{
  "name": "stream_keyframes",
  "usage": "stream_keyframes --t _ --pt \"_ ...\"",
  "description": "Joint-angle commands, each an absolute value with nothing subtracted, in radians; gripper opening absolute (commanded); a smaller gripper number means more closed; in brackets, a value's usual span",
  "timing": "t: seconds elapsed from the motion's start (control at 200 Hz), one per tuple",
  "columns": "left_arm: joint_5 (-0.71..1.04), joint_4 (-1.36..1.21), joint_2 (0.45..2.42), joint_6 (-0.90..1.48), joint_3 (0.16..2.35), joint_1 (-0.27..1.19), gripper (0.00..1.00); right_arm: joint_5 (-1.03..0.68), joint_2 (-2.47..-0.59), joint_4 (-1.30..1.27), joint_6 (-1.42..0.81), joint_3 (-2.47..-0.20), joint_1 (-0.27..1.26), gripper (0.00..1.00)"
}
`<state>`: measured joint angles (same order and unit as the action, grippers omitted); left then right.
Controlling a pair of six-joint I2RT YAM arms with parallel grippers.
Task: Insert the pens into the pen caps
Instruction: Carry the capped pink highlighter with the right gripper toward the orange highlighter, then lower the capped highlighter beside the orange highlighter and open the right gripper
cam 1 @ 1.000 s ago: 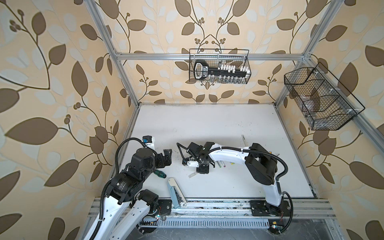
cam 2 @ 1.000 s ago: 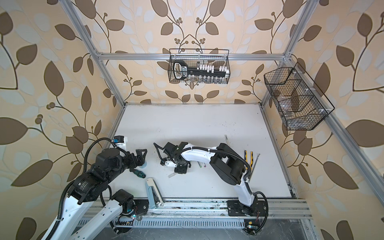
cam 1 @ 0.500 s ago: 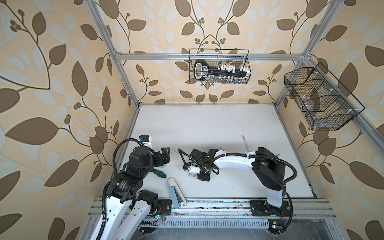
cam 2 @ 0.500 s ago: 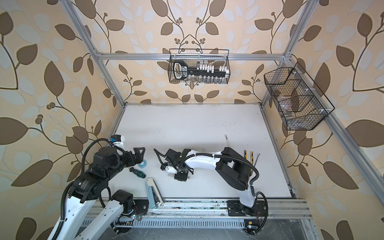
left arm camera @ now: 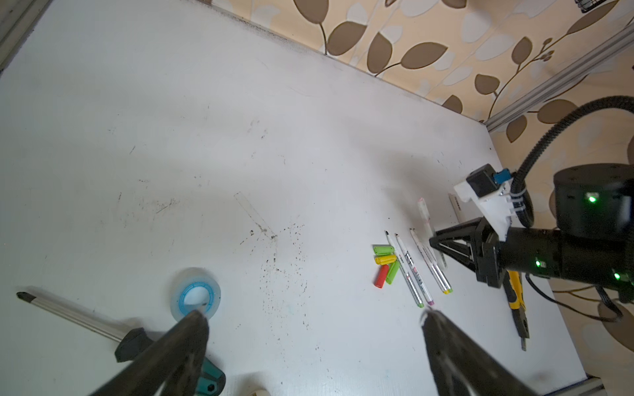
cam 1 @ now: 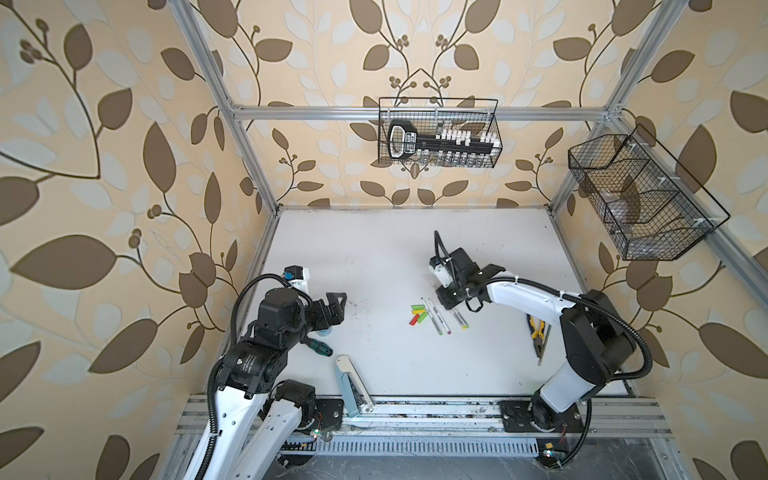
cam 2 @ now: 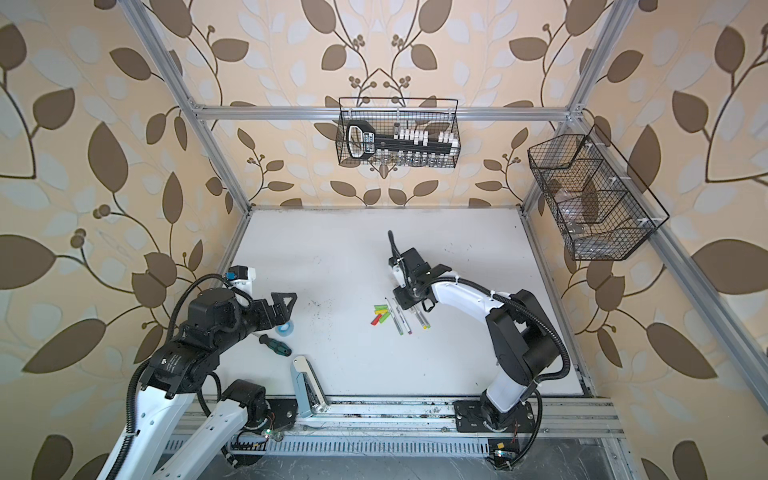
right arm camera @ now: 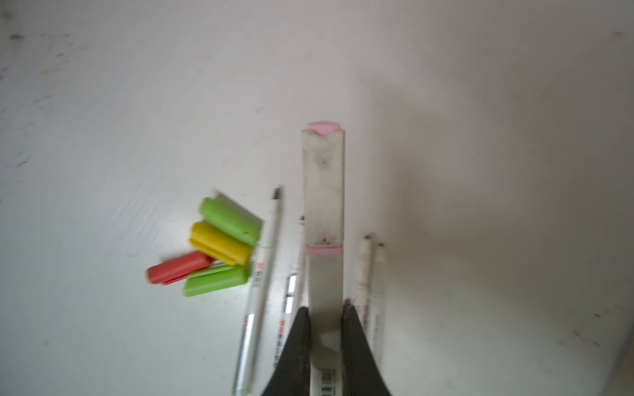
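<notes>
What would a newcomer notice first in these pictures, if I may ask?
Probably the bright green, yellow and red pen caps clustered mid-scene beside slim pens. Just beside them, the right hand is shut on a thick white pen with pink trim; the left hand hangs open near a tape roll.

HIDDEN | we see the thick pen (right arm camera: 324,192) cut off at the bottom edge between the right gripper's (right arm camera: 326,312) fingers, its print unreadable | caps (right arm camera: 223,247) and slim pens (right arm camera: 260,274) blur for us | both top views hide that grip under the wrist | screwdriver (left arm camera: 133,337) handle sits partly behind the left gripper (left arm camera: 314,313), itself cut off by the edge
</notes>
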<state>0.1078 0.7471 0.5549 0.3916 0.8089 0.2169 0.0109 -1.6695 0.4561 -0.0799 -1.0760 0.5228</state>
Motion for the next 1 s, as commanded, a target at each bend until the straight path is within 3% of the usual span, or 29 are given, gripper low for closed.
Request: stream_keyframes --t 0.0,0.17,0.6,0.655,0.82,0.995 --pt "0.143 0.71 0.558 0.374 0.821 0.206 0.99 0.086 -1.678 0.486 -0.146 -1.086 0.437 0.13" --pt "0.165 0.701 0.546 0.373 0.815 0.206 0.99 0.13 -1.719 0.481 -0.139 -1.085 0.339 0.14" --pt "0.161 0.707 0.523 0.376 0.813 0.206 0.99 0.403 -1.821 0.578 -0.121 -1.151 0.304 0.17" --pt "0.161 0.712 0.522 0.377 0.813 0.206 0.99 0.413 -1.825 0.599 -0.126 -1.169 0.306 0.22" --pt "0.166 0.71 0.501 0.377 0.812 0.206 0.99 0.449 -1.798 0.663 -0.14 -1.216 0.346 0.46" --pt "0.164 0.718 0.484 0.376 0.816 0.206 0.99 0.49 -1.733 0.775 -0.187 -1.284 0.43 0.54"
